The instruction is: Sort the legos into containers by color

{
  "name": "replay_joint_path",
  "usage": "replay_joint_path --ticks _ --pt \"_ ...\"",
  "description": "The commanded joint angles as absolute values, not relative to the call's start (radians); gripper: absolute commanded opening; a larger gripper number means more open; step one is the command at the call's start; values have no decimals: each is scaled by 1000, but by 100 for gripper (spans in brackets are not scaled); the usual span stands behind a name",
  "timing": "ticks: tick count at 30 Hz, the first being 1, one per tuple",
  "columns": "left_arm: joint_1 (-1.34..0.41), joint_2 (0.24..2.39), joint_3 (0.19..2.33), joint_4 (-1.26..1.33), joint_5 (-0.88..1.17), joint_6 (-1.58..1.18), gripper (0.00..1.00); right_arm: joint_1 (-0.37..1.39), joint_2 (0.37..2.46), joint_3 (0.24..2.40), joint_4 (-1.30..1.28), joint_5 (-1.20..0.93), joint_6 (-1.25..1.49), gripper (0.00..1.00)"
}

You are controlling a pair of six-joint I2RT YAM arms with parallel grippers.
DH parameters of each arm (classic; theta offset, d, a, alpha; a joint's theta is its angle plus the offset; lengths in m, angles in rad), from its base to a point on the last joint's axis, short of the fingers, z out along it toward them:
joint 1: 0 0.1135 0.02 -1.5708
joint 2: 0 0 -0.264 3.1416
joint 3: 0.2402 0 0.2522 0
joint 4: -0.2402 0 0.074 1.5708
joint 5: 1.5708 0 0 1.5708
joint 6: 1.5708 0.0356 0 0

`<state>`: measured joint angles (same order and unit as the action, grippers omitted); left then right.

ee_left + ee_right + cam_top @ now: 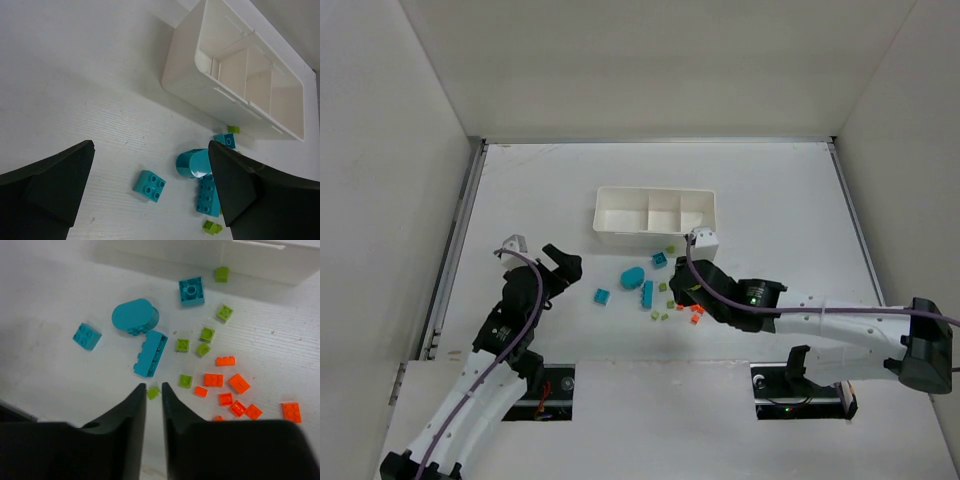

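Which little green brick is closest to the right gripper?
The lime-green brick sitting right between the right gripper's fingertips; the other green ones lie farther off, toward the tray.

the right gripper (153, 387) is crowding a tiny green brick (153, 392) between its fingertips, and whether they are touching it is not showing. one finger is hiding part of an orange brick (218, 418). that view's top edge is cutting off the white tray (260, 262). a finger of the left gripper (151, 150) is covering part of the long teal brick (206, 197) and the rounded teal brick (192, 162).
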<state>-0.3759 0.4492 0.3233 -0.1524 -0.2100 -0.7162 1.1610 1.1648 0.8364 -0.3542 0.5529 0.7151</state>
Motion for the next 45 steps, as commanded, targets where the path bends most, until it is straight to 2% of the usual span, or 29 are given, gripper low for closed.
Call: replay_joint_path --ticks 1,3,5,10,11,14,15,16,17,18,20,22,27,31,41,43,45 --pt "-360 416 301 -110 -244 -785 100 1171 1201 874 -328 566 742 19" --pt "-369 429 299 -83 -271 -772 100 1171 1216 874 -331 565 745 14" --pt "-395 449 307 -52 -278 -752 100 1176 1223 871 -327 561 744 15" --pt "-464 379 249 63 -317 -844 100 1208 1256 836 -232 558 730 36" --pt "-469 358 230 84 -327 -838 100 1217 1270 828 -206 557 726 43" --pt "-466 276 160 170 -308 -760 100 1234 1308 812 -144 564 723 53" --pt "-466 247 141 195 -290 -747 88 1236 1321 804 -124 565 721 56" --pt "-462 223 127 219 -266 -733 62 1236 1333 798 -106 566 718 58" --pt "-456 216 126 224 -243 -721 42 1236 1347 795 -91 565 715 59" --pt "-453 235 136 216 -217 -712 28 1236 1359 790 -77 563 710 61" --pt "-459 314 190 145 -170 -671 19 1236 1388 788 -55 560 706 64" --pt "-499 380 215 85 -181 -647 19 1230 1426 787 -31 555 709 65" --pt "-628 416 229 -29 -372 -646 45 1213 1529 810 35 528 710 65" --pt "-737 533 276 -51 -469 -638 57 1190 1606 850 40 537 709 62" --pt "-886 707 304 -51 -627 -652 61 1165 1701 873 89 543 709 55" --pt "-883 735 307 -41 -630 -653 62 1162 1703 870 100 548 709 48" --pt "-881 770 308 -34 -627 -658 63 1160 1686 858 107 557 710 35"
